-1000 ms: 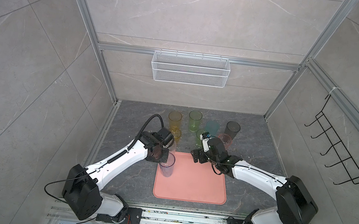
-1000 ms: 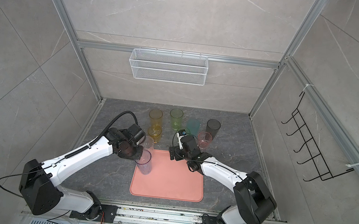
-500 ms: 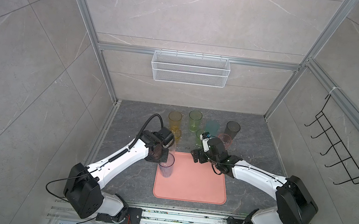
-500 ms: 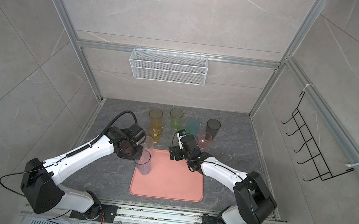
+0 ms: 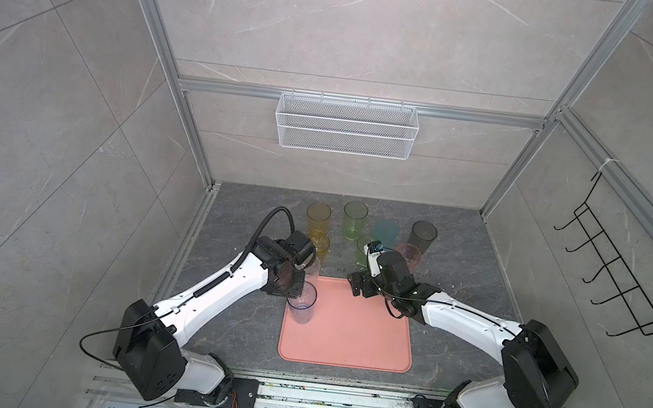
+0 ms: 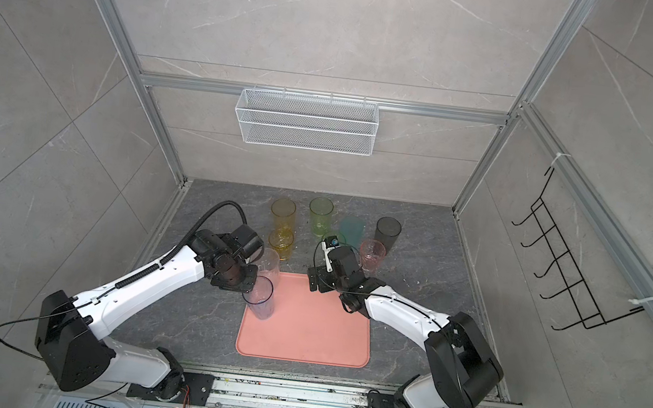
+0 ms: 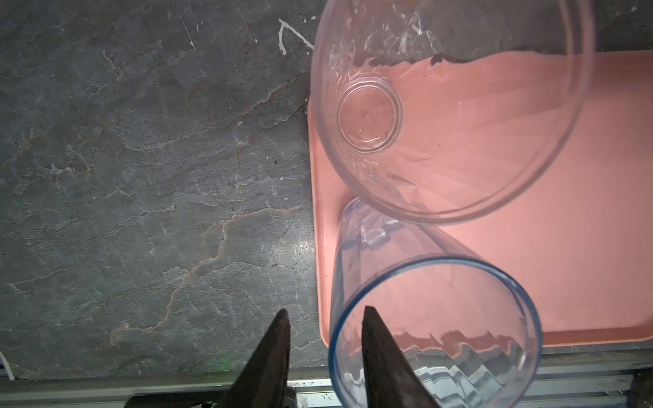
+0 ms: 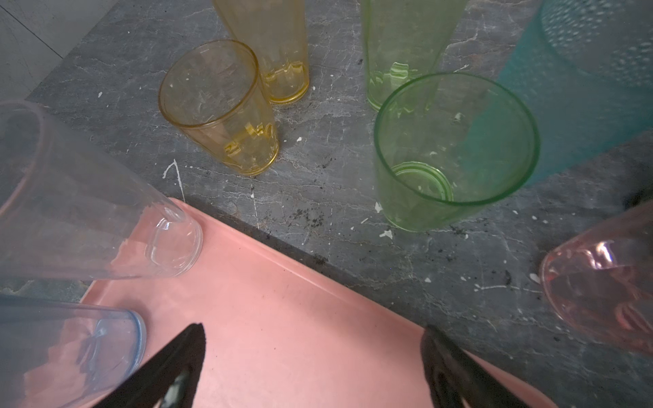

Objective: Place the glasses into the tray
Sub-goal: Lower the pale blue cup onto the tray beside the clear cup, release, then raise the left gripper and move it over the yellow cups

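Observation:
The salmon-pink tray (image 5: 347,333) (image 6: 306,328) lies front centre. A blue-rimmed glass (image 5: 300,304) (image 7: 434,318) stands upright on its left edge, with a clear glass (image 5: 312,266) (image 7: 452,106) (image 8: 88,219) behind it at the far left corner. My left gripper (image 7: 325,316) is open astride the blue rim, one finger inside and one outside, both apart from the wall. My right gripper (image 5: 357,286) (image 8: 312,339) hangs wide open over the tray's far edge, holding nothing. Behind the tray stand amber (image 8: 219,109), green (image 8: 456,148), teal (image 5: 386,233), smoky (image 5: 421,234) and pink (image 8: 600,293) glasses.
A white wire basket (image 5: 346,125) hangs on the back wall and a black hook rack (image 5: 617,280) on the right wall. Metal frame posts close in the grey stone floor (image 7: 141,176). A rail (image 5: 336,398) runs along the front.
My left gripper's jaws have parted from the blue-rimmed glass's wall; the glass stays upright on the tray. The right arm has not moved.

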